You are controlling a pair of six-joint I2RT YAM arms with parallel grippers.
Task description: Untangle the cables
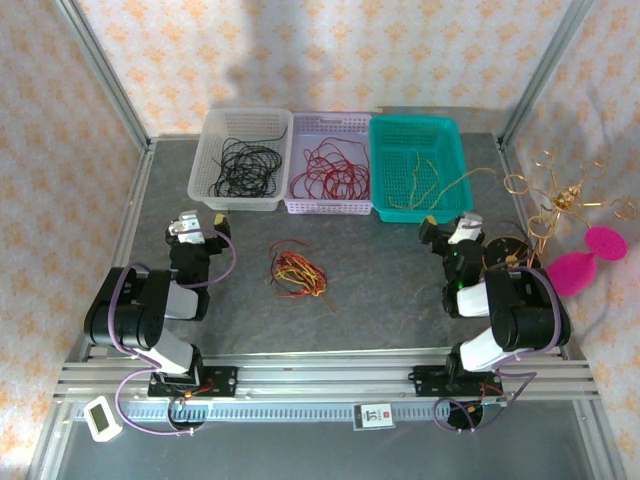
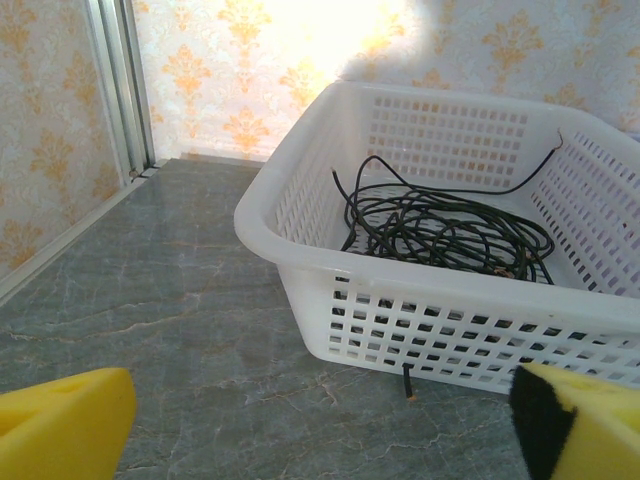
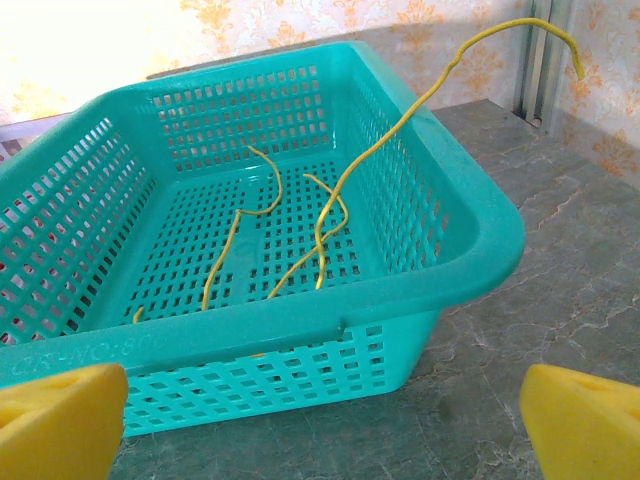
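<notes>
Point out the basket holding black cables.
The white basket, leftmost of three, with black cables coiled inside; the lilac basket holds red, the teal basket yellow.

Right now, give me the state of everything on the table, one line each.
Cable bunch, tangled, loose on the table.
White basket, holds coiled black cables.
Lilac basket, holds red cables.
Teal basket, holds yellow cables, one arching over the rim.
Left pincer, open, empty.
Right pincer, open, empty.
</notes>
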